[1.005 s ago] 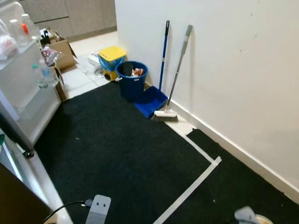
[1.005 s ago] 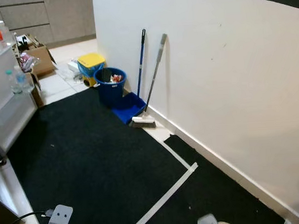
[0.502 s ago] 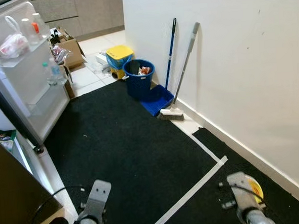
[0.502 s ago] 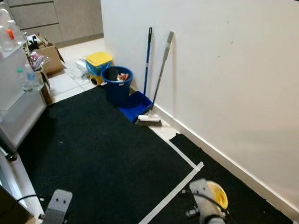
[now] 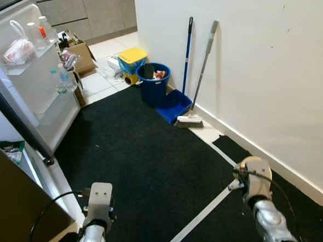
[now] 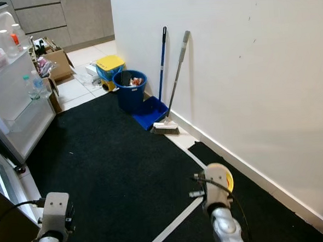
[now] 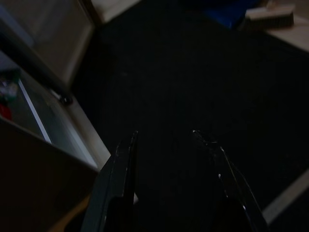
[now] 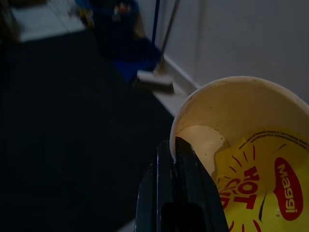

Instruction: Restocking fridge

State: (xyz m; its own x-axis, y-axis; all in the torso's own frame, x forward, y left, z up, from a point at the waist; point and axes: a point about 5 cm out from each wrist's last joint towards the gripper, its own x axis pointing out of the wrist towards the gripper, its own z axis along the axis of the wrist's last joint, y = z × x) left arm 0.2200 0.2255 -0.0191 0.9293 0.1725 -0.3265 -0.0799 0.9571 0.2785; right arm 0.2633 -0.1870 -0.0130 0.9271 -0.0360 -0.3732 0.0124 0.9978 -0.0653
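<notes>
The fridge door (image 5: 36,85) is seen swung open at the left, bottles (image 5: 63,78) on its shelves. The left gripper (image 7: 166,145) is held low over the black mat (image 5: 136,155), its fingers (image 7: 120,169) spread apart with nothing between them. The right gripper (image 8: 175,159) is pinched on the rim of a yellow cup (image 8: 246,159), which is tipped on its side, its mouth towards the fingers and its axis running away from them.
</notes>
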